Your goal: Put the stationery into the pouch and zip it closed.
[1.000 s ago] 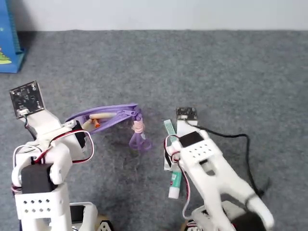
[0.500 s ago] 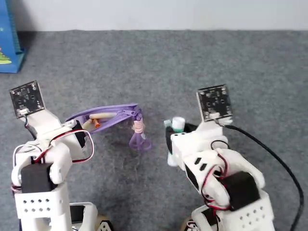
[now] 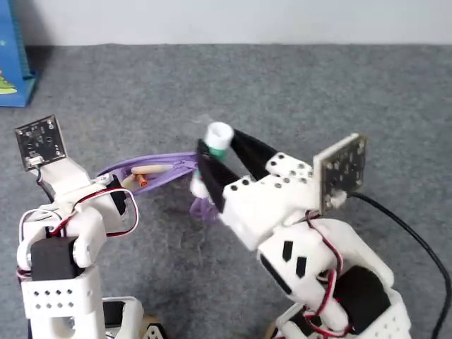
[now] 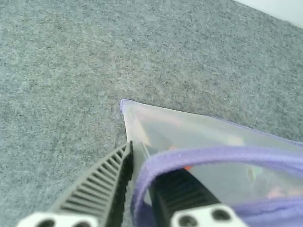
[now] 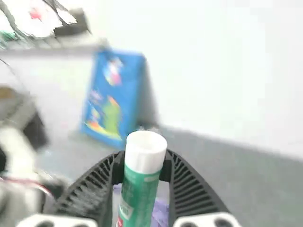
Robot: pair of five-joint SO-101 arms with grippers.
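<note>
A translucent purple pouch (image 3: 164,168) lies open on the grey carpet, with an orange item and a beige stick (image 3: 145,171) inside it. My left gripper (image 4: 140,161) is shut on the pouch's (image 4: 213,137) left edge, one finger inside the mouth and one outside. A green glue stick (image 3: 217,141) with a white cap is held upright above the pouch's right end, near the zipper pull and its pink charm (image 3: 203,186). My right gripper (image 5: 142,165) is shut on the glue stick (image 5: 141,179), with a black finger on each side.
A blue box (image 3: 13,70) stands at the far left by the white wall, also seen as the blue box (image 5: 113,99) beyond the glue stick. Grey carpet (image 3: 318,92) stretches open behind and to the right of the arms. A black cable (image 3: 417,240) trails from the right arm.
The right arm has lifted the glue stick off the carpet and swung it up and left, over the pouch's right end. The left arm and pouch have stayed put.
</note>
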